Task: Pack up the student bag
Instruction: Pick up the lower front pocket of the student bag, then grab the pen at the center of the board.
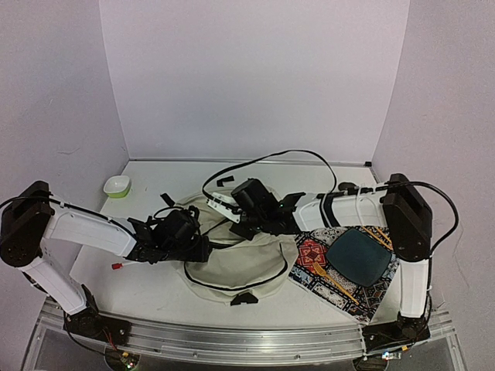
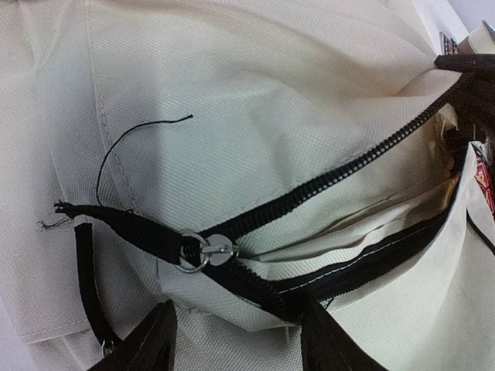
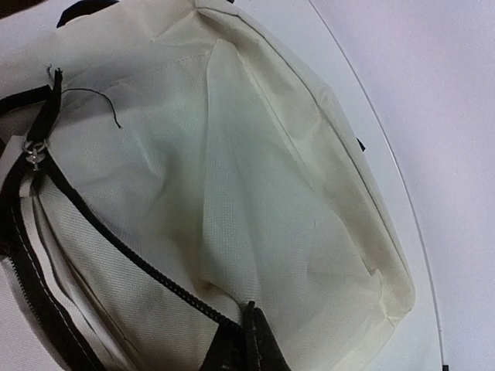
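Student bag [image 1: 247, 267] flat mid-table, zipper partly open
Patterned placemat [image 1: 313, 259] just right of it; left gripper [image 2: 238, 309] spread apart before the zipper pull [image 2: 209, 251]; right gripper [image 3: 247, 328] pinched closed on the bag's zipper edge; green bowl [image 1: 117, 185] far left.

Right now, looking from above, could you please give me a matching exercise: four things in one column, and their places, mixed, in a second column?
Things:
1. bag
2. bowl
3. mat
4. plate

Places:
A. far left, at the back
B. lying on the mat
C. in the middle, left of the mat
D. on the right, under the plate

Pairs: 1-C, 2-A, 3-D, 4-B
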Controlling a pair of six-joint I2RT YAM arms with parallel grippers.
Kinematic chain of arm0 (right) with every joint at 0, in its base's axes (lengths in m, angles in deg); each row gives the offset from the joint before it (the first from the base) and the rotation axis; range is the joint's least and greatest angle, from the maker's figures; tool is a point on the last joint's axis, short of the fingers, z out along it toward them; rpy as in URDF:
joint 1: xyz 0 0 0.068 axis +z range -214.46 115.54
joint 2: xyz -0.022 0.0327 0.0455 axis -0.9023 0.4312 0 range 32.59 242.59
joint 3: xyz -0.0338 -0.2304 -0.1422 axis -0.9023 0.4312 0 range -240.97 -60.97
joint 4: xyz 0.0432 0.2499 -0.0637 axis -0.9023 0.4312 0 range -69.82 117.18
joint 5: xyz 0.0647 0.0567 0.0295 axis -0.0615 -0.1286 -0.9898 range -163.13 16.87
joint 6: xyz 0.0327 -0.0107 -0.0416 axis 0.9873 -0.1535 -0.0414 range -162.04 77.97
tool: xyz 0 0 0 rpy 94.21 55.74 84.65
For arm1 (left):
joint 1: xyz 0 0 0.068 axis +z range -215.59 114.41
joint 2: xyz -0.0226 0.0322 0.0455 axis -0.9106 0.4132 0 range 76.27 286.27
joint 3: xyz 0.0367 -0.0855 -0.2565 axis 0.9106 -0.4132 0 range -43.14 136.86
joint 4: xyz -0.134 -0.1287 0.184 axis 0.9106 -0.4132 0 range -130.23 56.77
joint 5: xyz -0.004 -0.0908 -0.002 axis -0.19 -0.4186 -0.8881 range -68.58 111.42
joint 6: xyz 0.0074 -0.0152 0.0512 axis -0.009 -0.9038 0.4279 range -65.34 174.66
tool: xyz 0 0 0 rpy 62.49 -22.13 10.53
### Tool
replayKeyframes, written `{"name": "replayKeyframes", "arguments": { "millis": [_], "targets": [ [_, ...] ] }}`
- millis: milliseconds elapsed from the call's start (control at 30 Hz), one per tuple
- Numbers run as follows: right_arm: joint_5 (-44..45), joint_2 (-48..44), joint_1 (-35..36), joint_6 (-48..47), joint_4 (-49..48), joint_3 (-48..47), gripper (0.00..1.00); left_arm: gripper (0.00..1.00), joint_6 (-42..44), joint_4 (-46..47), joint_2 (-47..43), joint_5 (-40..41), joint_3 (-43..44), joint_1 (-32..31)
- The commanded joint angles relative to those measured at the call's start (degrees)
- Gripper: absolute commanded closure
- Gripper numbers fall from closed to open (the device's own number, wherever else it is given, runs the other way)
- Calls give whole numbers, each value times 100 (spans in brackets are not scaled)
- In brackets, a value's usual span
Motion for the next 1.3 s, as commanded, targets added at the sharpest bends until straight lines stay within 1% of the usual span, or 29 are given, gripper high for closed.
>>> {"name": "replayKeyframes", "arguments": {
  "millis": [0, 67, 167, 333, 433, 533, 633, 733, 1000, 1133, 1267],
  "targets": [
    [458, -425, -47, -111, 112, -403, 91, 44, -60, -452, -56, 67, 110, -17],
    [587, -396, -51, -180, 112, -482, 88, 44, -54, -461, -48, 52, 125, -17],
    [658, -382, -48, -242, 112, -549, 87, 44, -50, -463, -58, 47, 131, -17],
    [554, -412, -47, -252, 124, -525, 90, 44, -55, -470, -119, 42, 137, -22],
    [420, -435, -39, -252, 188, -485, 89, 43, -51, -479, -163, -11, 193, -13],
    [347, -482, -41, -210, 191, -427, 90, 40, -38, -510, -231, -94, 306, -4],
    [440, -390, -38, -216, 196, -479, 95, 35, -25, -617, -406, -95, 440, 46],
    [469, -333, -40, -225, 200, -533, 96, 32, -52, -802, -661, -39, 512, 144],
    [413, -342, -41, -259, 200, -600, 97, 19, -392, -1591, -1631, -139, 316, 781],
    [357, -299, -39, -271, 200, -639, 97, 16, -613, -1918, -1969, -117, 68, 1160],
    [316, -286, -41, -278, 200, -631, 97, 13, -924, -2501, -2156, 67, -56, 1582]
  ]
}}
